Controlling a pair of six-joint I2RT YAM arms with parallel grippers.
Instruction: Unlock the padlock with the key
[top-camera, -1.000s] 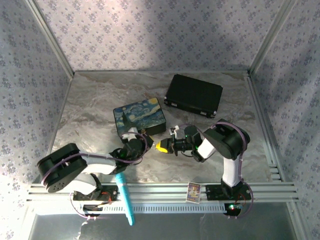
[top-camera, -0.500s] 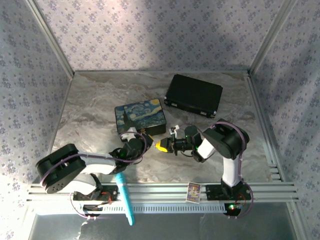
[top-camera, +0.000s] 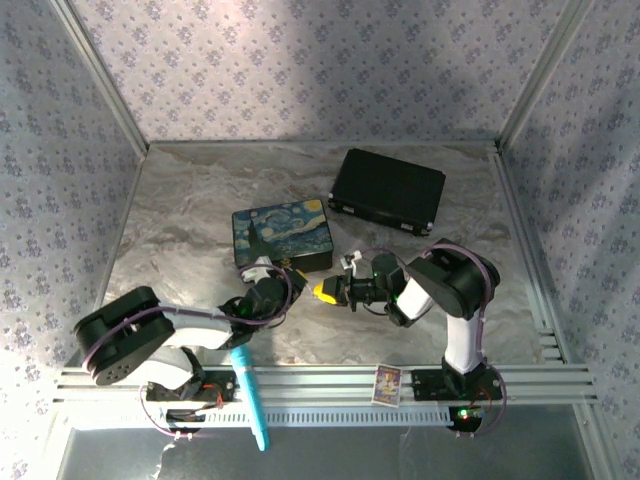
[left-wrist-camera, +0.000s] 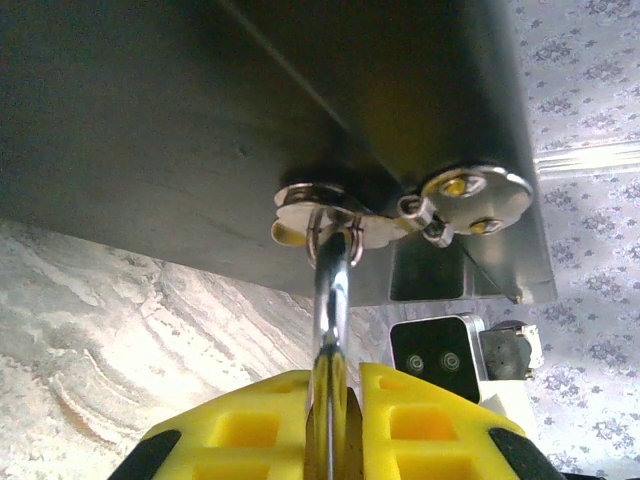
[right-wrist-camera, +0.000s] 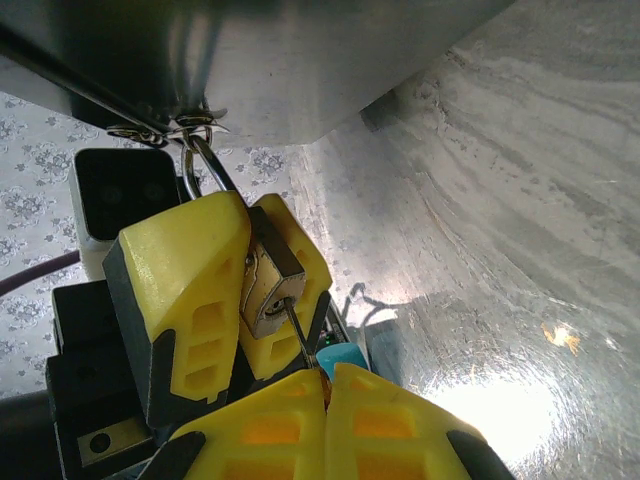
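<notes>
Left gripper (left-wrist-camera: 335, 385) is clamping the padlock (right-wrist-camera: 268, 290) | padlock is hanging by its shackle from the hasp (left-wrist-camera: 330, 208) on the painted box (top-camera: 282, 232) | right gripper (right-wrist-camera: 325, 385) is pinching the key (right-wrist-camera: 298, 335), blade tip touching the padlock's keyhole face.

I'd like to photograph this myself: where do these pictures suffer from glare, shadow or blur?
Right wrist view: white glare on the table; the padlock is sharp. Left wrist view: the box is deep in shadow, the shackle glints. Top view: the wall at lower left is washed out.
</notes>
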